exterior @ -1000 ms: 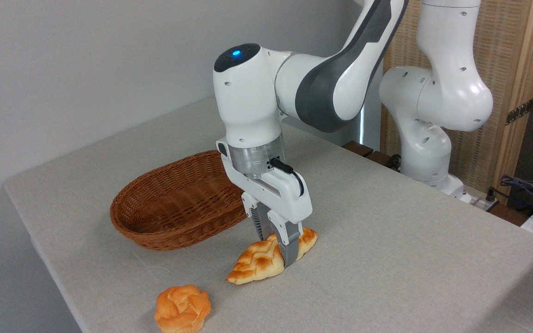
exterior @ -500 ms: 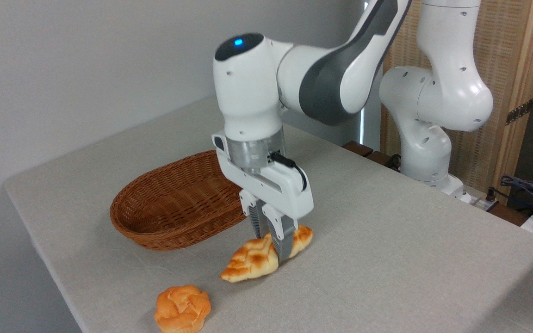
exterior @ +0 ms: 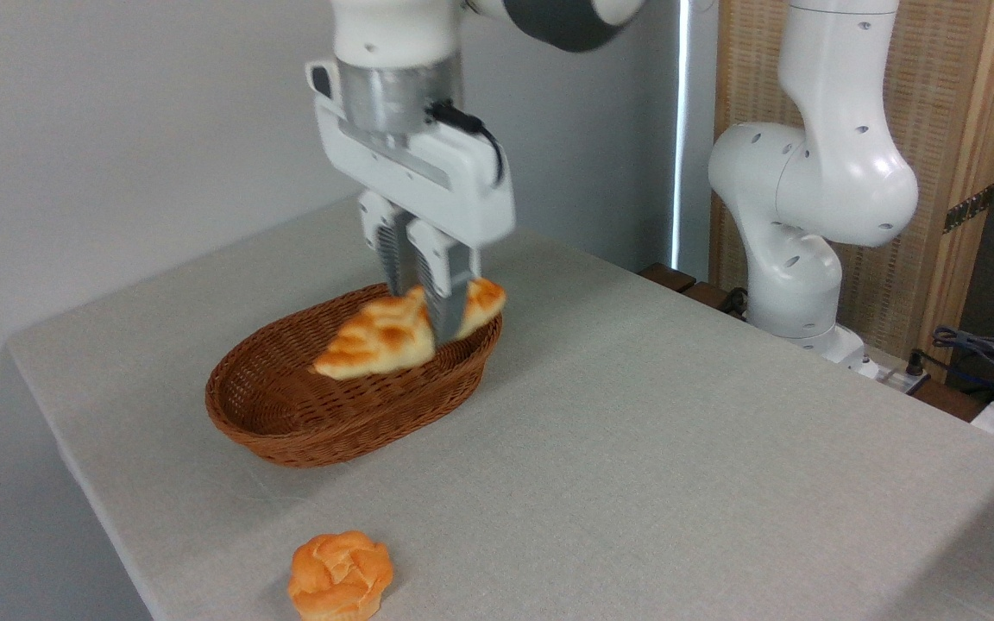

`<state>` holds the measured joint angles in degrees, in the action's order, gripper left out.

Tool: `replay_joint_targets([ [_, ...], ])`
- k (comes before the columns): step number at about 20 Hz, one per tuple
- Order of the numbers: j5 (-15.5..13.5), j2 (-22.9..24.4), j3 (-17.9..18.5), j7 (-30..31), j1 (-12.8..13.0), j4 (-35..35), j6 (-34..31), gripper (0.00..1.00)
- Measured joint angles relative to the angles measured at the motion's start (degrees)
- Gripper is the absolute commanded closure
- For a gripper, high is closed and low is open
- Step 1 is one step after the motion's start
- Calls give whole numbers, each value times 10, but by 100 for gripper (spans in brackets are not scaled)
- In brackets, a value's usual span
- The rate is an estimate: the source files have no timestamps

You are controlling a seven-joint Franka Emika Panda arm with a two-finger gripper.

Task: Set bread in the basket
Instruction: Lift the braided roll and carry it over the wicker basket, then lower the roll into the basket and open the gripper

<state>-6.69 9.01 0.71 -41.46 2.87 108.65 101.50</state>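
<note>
The bread (exterior: 380,338), a long braided golden loaf with toasted patches, hangs in the air, tilted with its pointed end down to the left. My gripper (exterior: 428,317) is around it near its right half, fingers pointing down. In the picture the loaf lies over the right part of the reddish-brown wicker basket (exterior: 290,423), which stands on the table with nothing showing inside it.
A small round orange knotted bun (exterior: 340,575) lies near the table's front edge. The grey table (exterior: 678,448) stretches to the right. The arm's white base (exterior: 799,233) stands at the back right, with cables (exterior: 980,349) at the far right.
The gripper has lifted the bread off the table and carried it up and to the left, from in front of the basket to above it.
</note>
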Motion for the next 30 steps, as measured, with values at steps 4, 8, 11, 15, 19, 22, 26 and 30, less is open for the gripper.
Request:
replay_joint_targets([
  [4,0,-38,-37,58,43,-21,0,55],
  [8,8,-93,-86,71,48,-29,10,34],
  [11,20,-118,-105,106,49,-31,45,6],
  [15,23,-130,-108,114,48,-34,56,0],
  [19,23,-130,-109,114,47,-36,56,0],
  [22,23,-130,-110,114,47,-36,56,0],
  [26,23,-130,-110,114,48,-36,56,0],
  [30,23,-130,-110,114,48,-36,56,0],
])
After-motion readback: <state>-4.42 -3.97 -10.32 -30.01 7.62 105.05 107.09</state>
